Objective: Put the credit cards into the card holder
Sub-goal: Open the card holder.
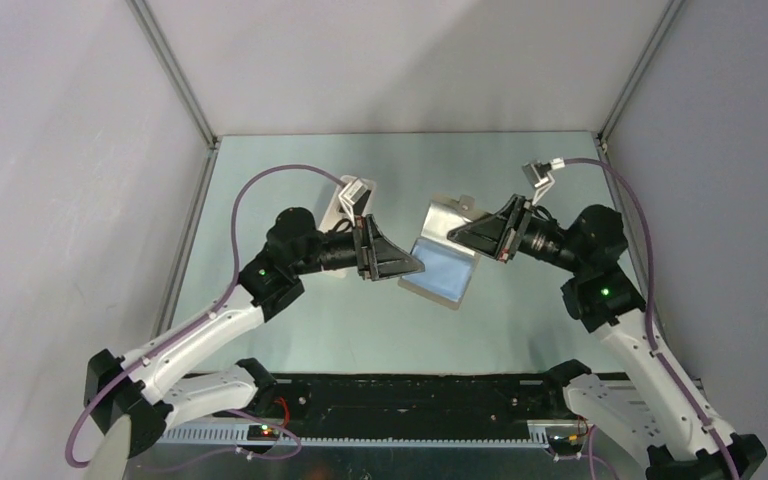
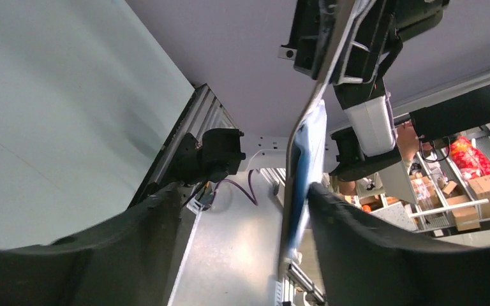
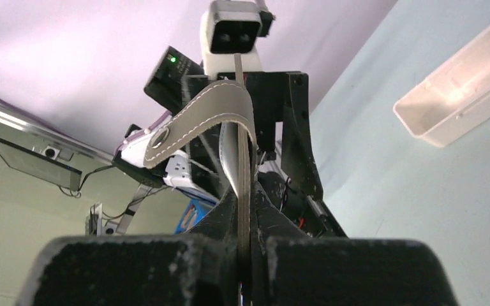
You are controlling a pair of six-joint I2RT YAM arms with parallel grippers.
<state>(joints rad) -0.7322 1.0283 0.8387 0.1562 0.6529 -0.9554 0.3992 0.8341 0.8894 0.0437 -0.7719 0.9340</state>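
Observation:
The card holder hangs unfolded above the table between the two arms, its light blue inner pockets facing up. My right gripper is shut on its upper grey flap. In the right wrist view the flap runs edge-on between the closed fingertips, and the closing tab curls over to the left. My left gripper is open at the holder's lower left edge. In the left wrist view the holder's blue edge lies against the inner side of the right finger. No credit cards are in view.
A long white tray lies on the table, left of centre, partly under the left wrist in the top view. The enclosure's grey walls stand on the left, right and back. The arm bases and a black rail sit at the near edge.

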